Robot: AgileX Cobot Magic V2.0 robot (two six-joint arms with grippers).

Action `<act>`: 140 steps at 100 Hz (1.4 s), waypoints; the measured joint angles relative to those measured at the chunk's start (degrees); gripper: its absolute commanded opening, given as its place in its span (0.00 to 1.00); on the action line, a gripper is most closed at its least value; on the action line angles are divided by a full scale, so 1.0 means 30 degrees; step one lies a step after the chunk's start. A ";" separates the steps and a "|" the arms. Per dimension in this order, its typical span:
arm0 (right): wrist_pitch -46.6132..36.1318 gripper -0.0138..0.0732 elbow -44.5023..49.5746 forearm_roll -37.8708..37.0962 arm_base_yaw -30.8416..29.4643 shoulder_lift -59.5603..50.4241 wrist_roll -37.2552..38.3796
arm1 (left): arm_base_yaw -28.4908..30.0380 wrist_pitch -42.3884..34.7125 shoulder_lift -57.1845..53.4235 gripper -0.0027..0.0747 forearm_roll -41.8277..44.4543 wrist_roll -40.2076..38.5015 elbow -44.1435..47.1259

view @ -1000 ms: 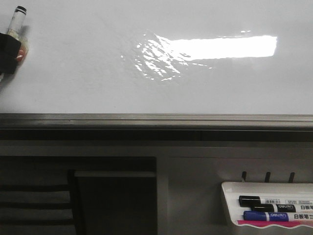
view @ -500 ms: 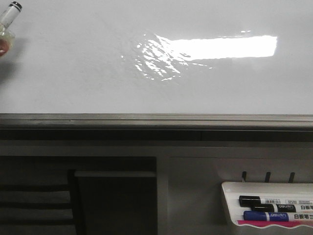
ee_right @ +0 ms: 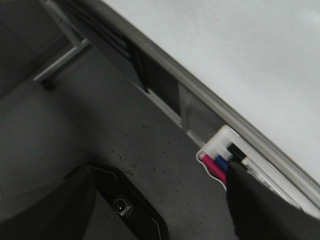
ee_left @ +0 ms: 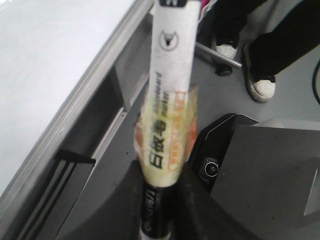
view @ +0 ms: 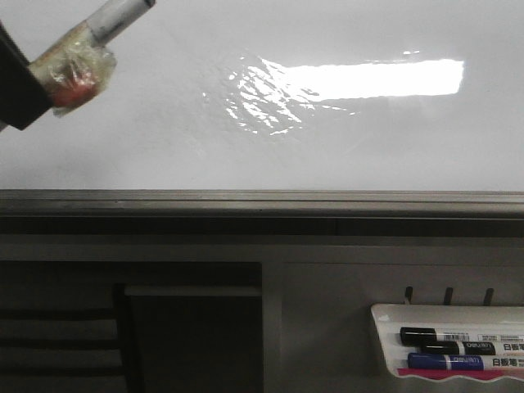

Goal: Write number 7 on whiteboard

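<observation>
The whiteboard [view: 327,139] is glossy white with bright glare and a grey rail [view: 262,199] along its near edge. No number 7 shows on it. My left gripper [view: 16,94] is at the upper left of the front view, shut on a white marker [view: 115,18] wrapped in yellowish tape [view: 75,70]. The marker tilts up to the right and its end leaves the frame. In the left wrist view the marker [ee_left: 170,75] sits between the fingers of the left gripper [ee_left: 160,195], with the board [ee_left: 45,65] beside it. My right gripper [ee_right: 155,200] is open and empty, off the board.
A small white marker tray [view: 446,344] with a black, a blue and a pink marker hangs below the rail at the lower right; it also shows in the right wrist view [ee_right: 225,145]. A person's legs and shoes [ee_left: 262,85] stand on the grey floor.
My left gripper with the marker slid almost out at the left edge, then came back right. It now looks bigger, and the marker leans further to the right.
</observation>
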 measured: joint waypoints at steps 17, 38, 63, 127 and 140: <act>0.0141 0.71 -0.1551 0.0251 0.3261 0.2456 -0.1864 | -0.2935 -0.0877 -0.0006 0.02 -0.0073 0.0428 0.0000; -0.0157 0.71 -0.3163 0.0315 0.6892 0.4527 -0.2781 | -0.5713 -0.1558 -0.0006 0.02 0.0232 0.0502 0.0000; -0.1267 0.67 -0.4064 0.0409 0.9515 0.6201 -0.2895 | -0.6384 -0.1668 -0.0006 0.02 0.0385 0.0543 -0.0028; -0.1740 0.17 -0.4150 0.0452 1.0075 0.6890 -0.2895 | -0.6384 -0.1742 -0.0006 0.03 0.0686 0.0605 -0.0028; -0.1662 0.09 -0.4150 0.0452 1.0075 0.6890 -0.2973 | -0.6384 -0.1907 -0.0006 0.20 0.0861 0.0773 -0.0028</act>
